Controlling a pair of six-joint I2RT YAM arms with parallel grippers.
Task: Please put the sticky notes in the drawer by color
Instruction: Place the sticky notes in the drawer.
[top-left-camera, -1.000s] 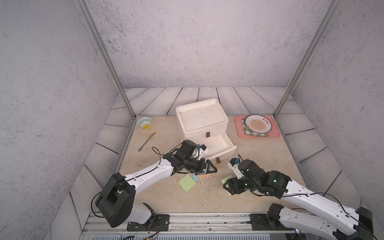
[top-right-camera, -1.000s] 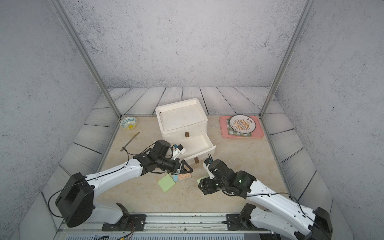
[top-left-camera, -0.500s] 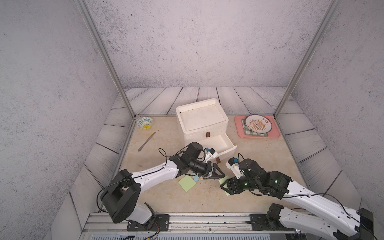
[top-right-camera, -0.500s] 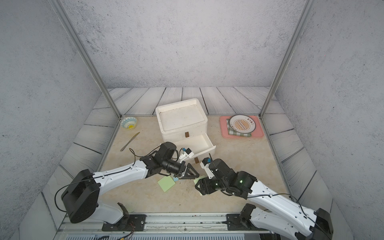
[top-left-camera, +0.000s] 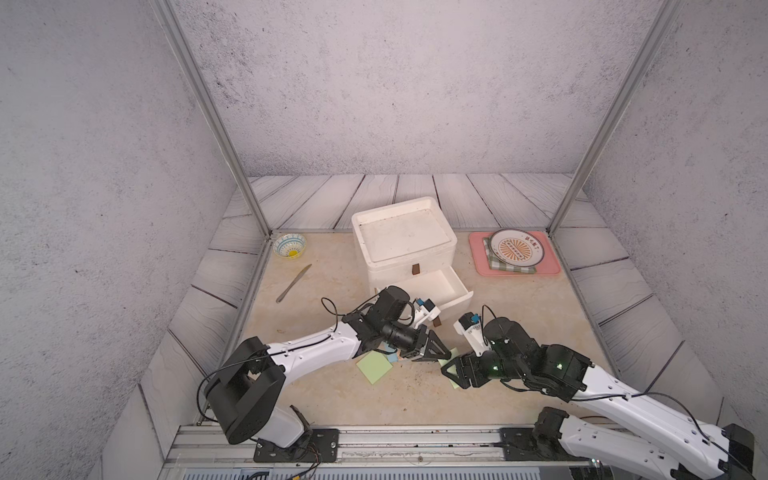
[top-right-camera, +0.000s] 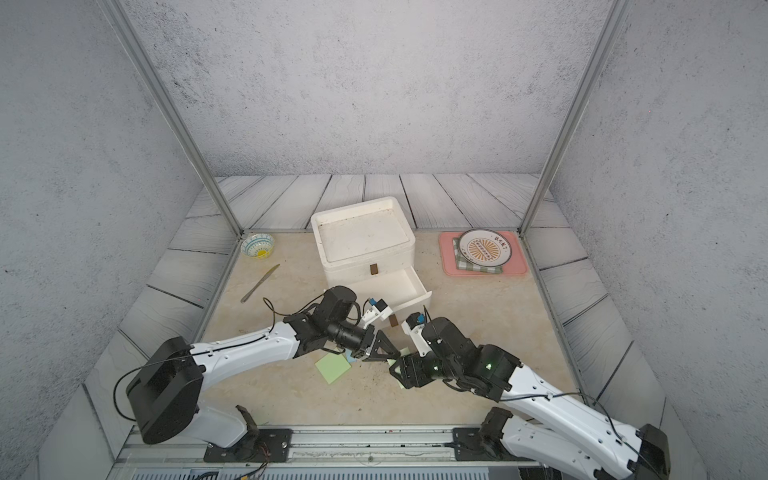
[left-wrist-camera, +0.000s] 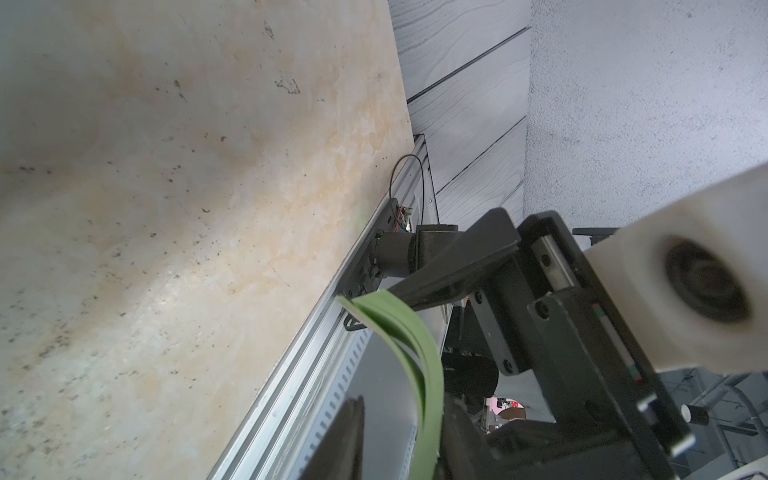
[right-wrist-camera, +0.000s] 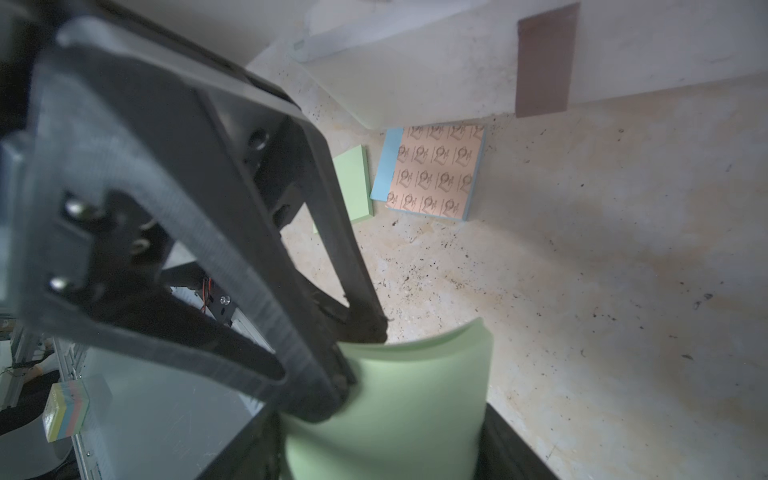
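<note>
Both arms low, reaching inward, left end effector and right end effector tip to tip

Lab test booth — aluminium posts, mounting rail.

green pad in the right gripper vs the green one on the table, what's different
The held green pad is bowed in the right gripper; the table green pad lies flat. The held one is clamped at its sides, the table one rests free. Both are pale green.
</note>
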